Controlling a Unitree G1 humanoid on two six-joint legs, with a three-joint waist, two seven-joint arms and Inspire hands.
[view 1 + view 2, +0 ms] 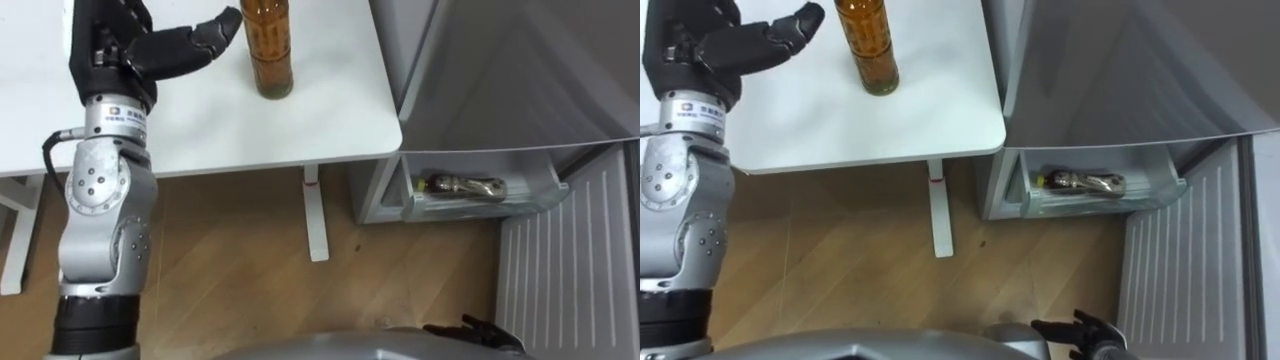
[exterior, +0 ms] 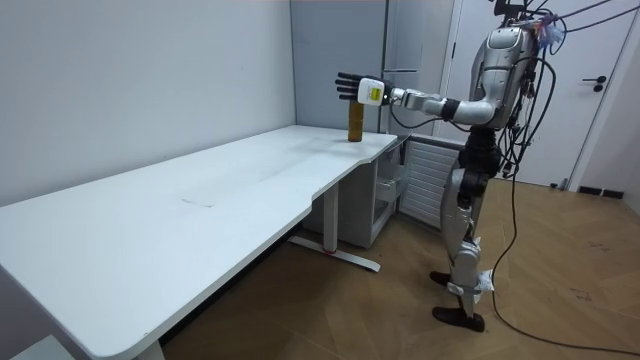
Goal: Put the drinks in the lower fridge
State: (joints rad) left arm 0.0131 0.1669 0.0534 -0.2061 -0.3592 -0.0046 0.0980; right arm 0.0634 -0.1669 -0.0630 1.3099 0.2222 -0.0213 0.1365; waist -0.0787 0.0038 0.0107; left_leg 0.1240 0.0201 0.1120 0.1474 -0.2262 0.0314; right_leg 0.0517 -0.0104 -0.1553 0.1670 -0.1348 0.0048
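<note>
The left hand (image 1: pixel 120 50) has its fingers (image 1: pixel 200 40) spread wide and holding nothing. Their tips are just beside the bottle (image 1: pixel 270 45), which stands upright at their 3 o'clock near the worktop (image 1: pixel 330 110) corner. Off toward 4 o'clock from the bottle, the fridge drawer (image 1: pixel 480 207) is open with a second bottle (image 1: pixel 462 185) lying in it, and the right hand (image 1: pixel 478 330) hangs low at 6 o'clock, fingers open and empty. The bottle looks tall and narrow to me, so a fingertip nudging it before the hand closes could tip it over or roll it off the edge.
</note>
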